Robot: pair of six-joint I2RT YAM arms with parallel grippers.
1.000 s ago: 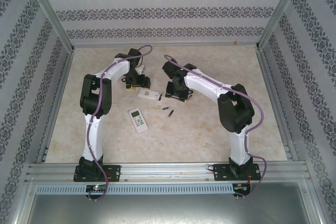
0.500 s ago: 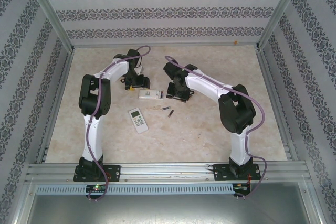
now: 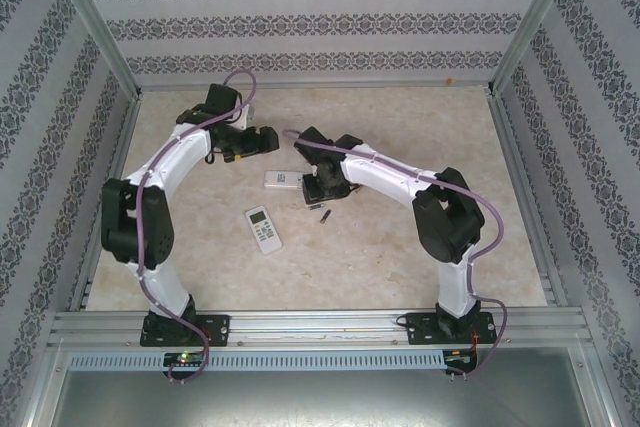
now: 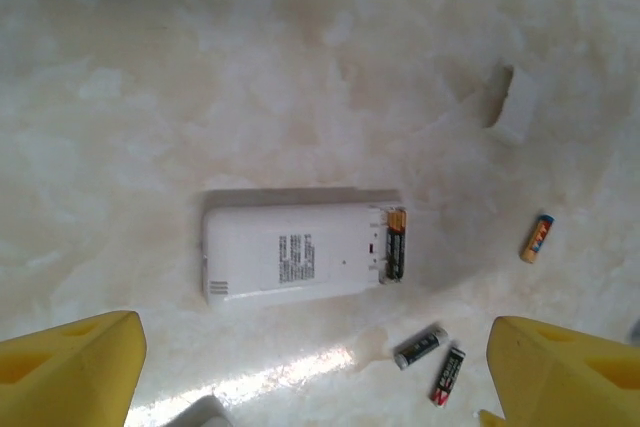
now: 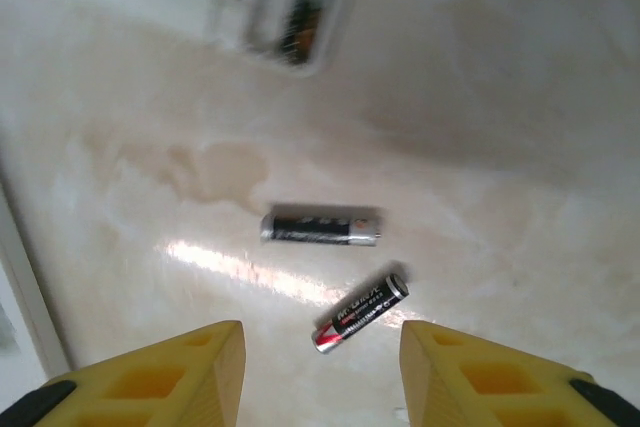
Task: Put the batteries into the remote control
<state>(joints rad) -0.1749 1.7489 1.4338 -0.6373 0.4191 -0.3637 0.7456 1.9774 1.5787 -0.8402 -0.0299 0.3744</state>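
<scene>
Place: robot test cell, lab-like
Frame: aluminium rails
Walls: patterned wallpaper panels
Surface: marble-look tabletop

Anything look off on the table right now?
Nothing damaged. The face-down remote has its battery bay open with one battery seated. Two batteries lie loose together beside it, a third battery apart. A small white piece, possibly the cover, lies off by itself.
</scene>
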